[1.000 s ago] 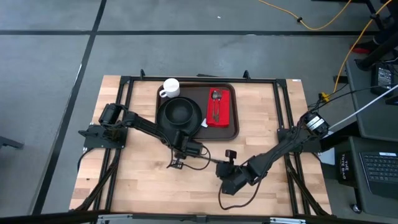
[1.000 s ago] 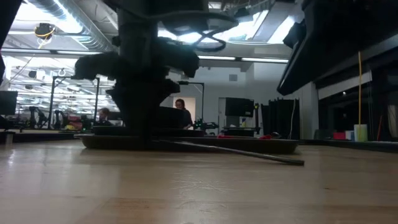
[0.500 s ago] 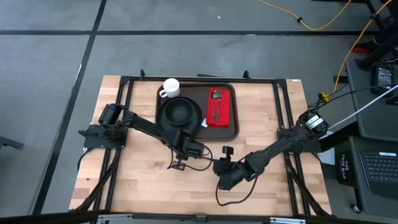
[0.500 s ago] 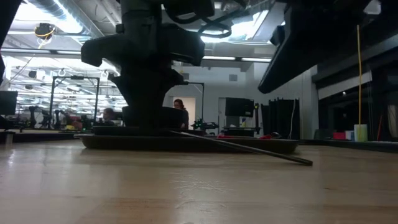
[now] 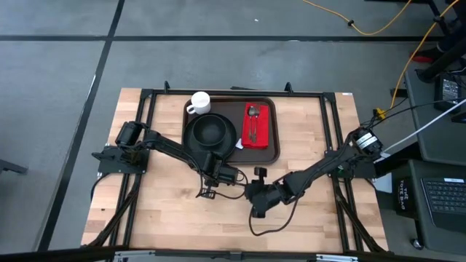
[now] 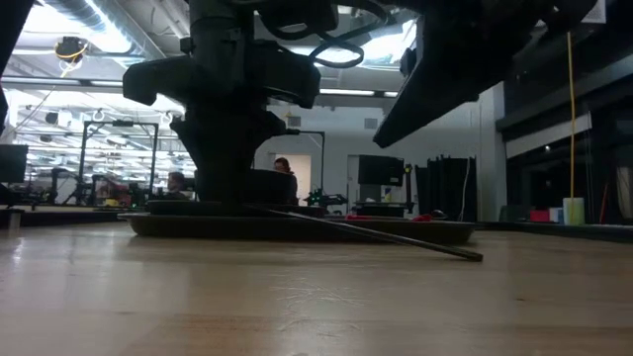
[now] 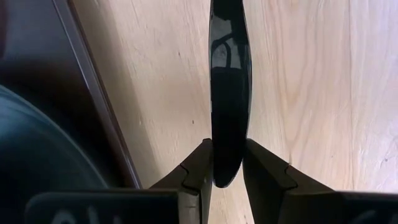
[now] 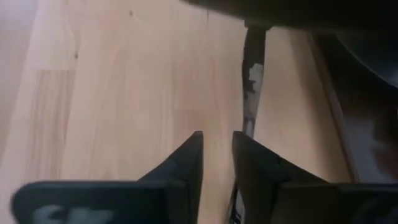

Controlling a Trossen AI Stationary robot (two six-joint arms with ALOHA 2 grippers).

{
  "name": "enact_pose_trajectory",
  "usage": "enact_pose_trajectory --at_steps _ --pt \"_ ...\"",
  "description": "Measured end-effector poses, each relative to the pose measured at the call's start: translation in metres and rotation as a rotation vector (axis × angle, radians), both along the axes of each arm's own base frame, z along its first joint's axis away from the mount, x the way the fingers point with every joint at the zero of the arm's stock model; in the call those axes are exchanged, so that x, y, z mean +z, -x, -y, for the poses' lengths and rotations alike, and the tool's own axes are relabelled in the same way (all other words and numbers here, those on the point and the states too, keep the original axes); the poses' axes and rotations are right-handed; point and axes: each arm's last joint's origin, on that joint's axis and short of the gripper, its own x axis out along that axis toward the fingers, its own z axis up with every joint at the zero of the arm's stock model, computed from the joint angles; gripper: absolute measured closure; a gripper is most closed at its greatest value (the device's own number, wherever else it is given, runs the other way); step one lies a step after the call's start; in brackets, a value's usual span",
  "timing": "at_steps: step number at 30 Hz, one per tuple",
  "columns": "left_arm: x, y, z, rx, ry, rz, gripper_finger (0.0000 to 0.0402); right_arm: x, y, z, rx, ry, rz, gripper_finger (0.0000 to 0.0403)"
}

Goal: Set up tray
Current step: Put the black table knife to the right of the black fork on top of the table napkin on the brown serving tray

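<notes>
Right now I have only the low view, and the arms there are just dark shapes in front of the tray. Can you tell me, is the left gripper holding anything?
Observer: Yes. In its wrist view the left gripper is shut on a glossy black utensil, which reaches out over the table beside the tray.
Operator: Thank you. And the right gripper, does it carry something too?
Observer: No. Its wrist view shows the right gripper with only bare wood between its fingers. A thin dark utensil lies ahead of it, not gripped by it.
</notes>
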Motion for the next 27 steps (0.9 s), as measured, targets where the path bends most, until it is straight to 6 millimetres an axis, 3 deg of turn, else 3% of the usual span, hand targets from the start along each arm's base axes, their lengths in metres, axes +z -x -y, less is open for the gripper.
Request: enact_pose_trajectory --at_steps 12,27 --pt "0.0 0.0 0.0 -0.002 0.0 0.0 0.0334 -0.017 -0.001 0.015 -0.023 -0.004 0.031 0.0216" --pt "0.0 0.0 0.0 -0.002 0.001 0.001 0.0334 -0.037 0.006 0.024 -0.037 -0.027 0.079 0.0207"
